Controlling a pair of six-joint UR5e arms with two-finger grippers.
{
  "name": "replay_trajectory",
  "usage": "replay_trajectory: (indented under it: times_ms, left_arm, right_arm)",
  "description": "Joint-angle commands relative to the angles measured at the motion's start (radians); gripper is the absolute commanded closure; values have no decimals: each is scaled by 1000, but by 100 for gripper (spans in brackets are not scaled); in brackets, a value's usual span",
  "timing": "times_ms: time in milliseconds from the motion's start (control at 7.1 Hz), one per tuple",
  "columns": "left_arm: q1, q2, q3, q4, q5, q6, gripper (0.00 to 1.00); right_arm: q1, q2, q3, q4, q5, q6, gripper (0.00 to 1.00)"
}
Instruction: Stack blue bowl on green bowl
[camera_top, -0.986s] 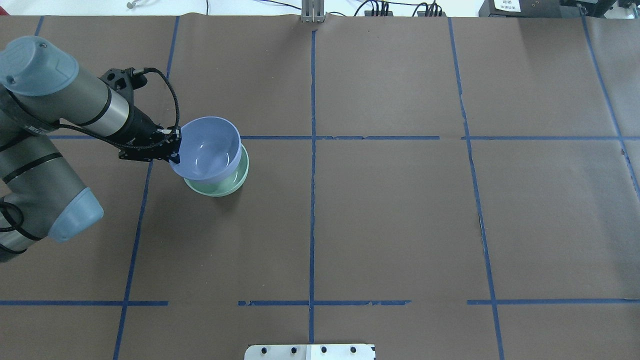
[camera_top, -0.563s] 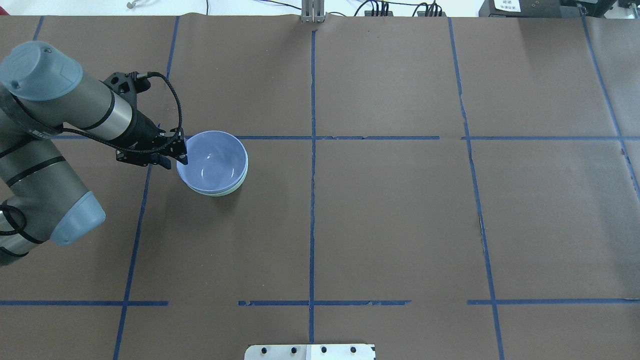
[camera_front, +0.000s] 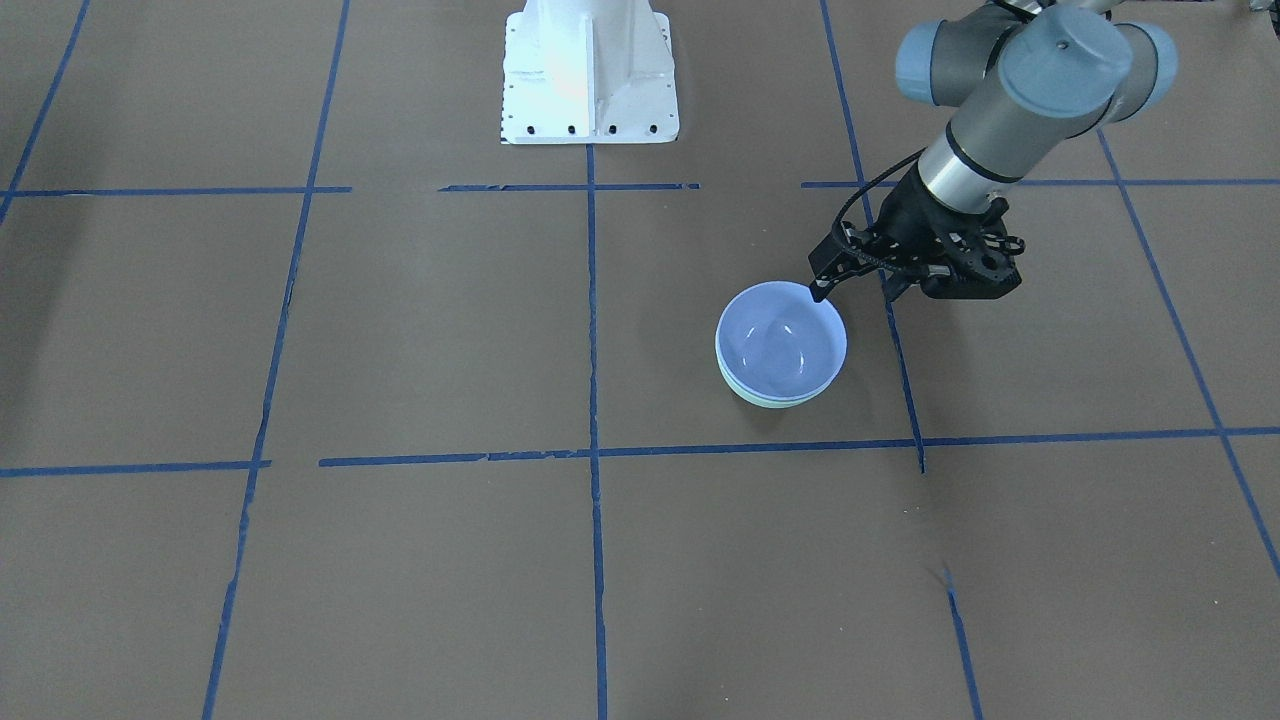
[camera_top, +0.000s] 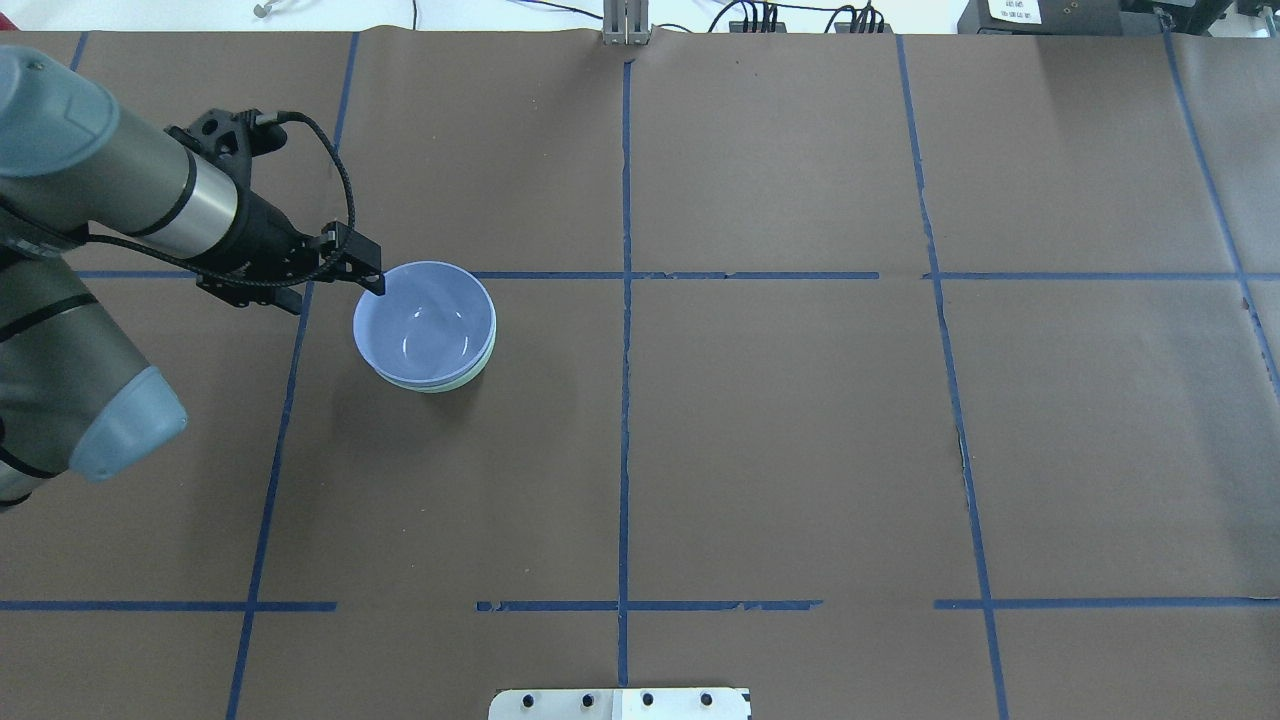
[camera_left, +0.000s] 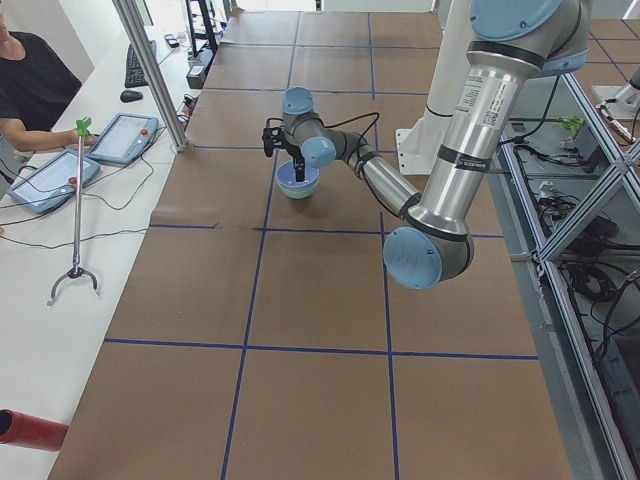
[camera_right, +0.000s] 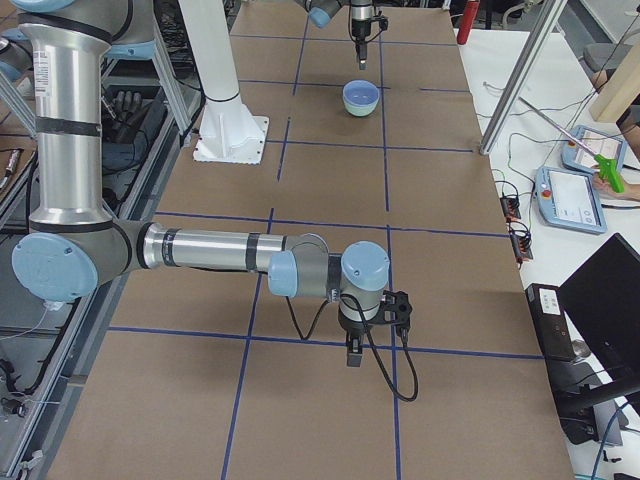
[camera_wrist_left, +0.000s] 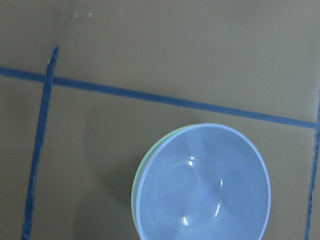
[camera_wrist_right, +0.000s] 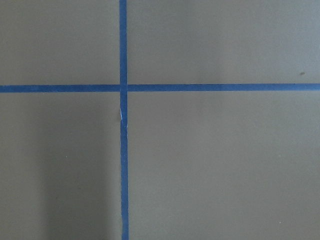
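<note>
Two bowls are seen nested on the table (camera_top: 800, 450), which is covered with brown paper and divided by blue tape lines (camera_top: 625, 420). The blue bowl (camera_top: 425, 320) is set upright inside the green bowl (camera_top: 445, 384). Of the green one a mint band of the outer side is shown under the blue rim; its bottom is hidden. The pair is placed on the robot's left part of the table, near a crossing of the tape. In the left wrist view the lower part of both bowls is cut off by the picture's edge, and no fingers are shown there.

The left gripper (camera_top: 340, 288) is held in the air just beside the blue bowl, on the side toward the left arm. Its jaws are spread apart and nothing is gripped between them. One finger is seen close over the blue rim, and in the exterior right view a small gap is shown between it and the bowl.

The right gripper (camera_right: 353, 352) is shown only in the exterior right view, high over the table and well apart from the bowls. Whether it is spread or closed cannot be told from there. In the right wrist view only brown paper and one tape crossing are seen.
</note>
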Motion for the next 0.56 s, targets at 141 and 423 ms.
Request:
replay_trajectory:
  times_ms: [141,423]
  left_arm:
    - [-268,16,-15,193,-6,503,0]
    - [-420,69,-8,322,-11,804,0]
  right_arm:
    - [0,0,0,0,0,0,0]
    - [0,0,0,0,0,0,0]
